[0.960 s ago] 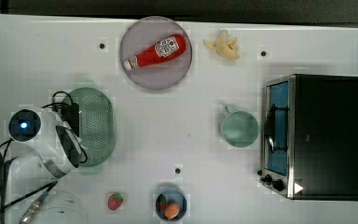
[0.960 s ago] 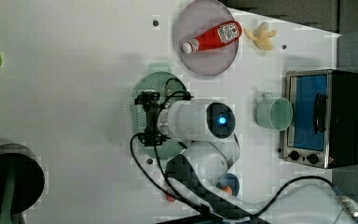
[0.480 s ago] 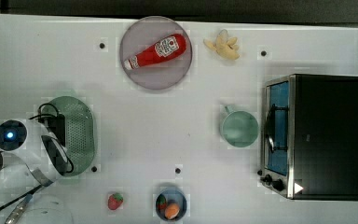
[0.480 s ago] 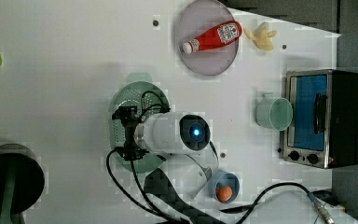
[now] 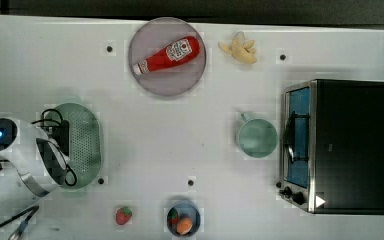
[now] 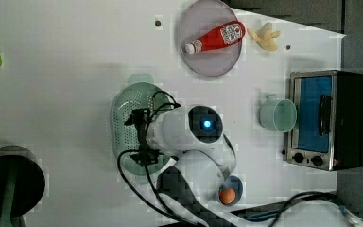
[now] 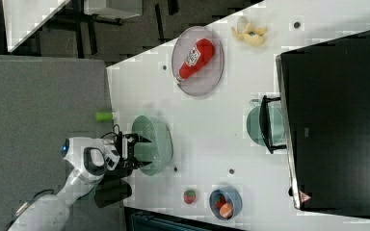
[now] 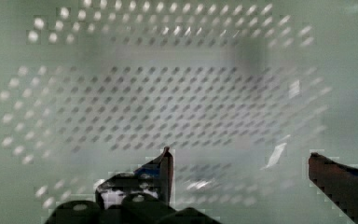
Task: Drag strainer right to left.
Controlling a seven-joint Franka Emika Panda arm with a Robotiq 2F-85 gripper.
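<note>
At about nine o'clock on the counter (image 5: pixel 190 150) in the top view, the strainer (image 5: pixel 82 145) looks light, stiff and slippery, best hooked by its rim; the hand (image 7: pixel 139 153) gapes wide inside it, holding nothing.

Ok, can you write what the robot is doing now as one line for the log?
stage: drag done, moving away | end effector: open, over pale mint-green oval plastic strainer | strainer: at the top view's left, upright on white table

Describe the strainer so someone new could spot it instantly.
Start at the toaster oven on the top view's right, then cross the white table to its far left. The strainer lies under the gripper: a pale green oval full of holes, unlike the smaller solid mug.
</note>
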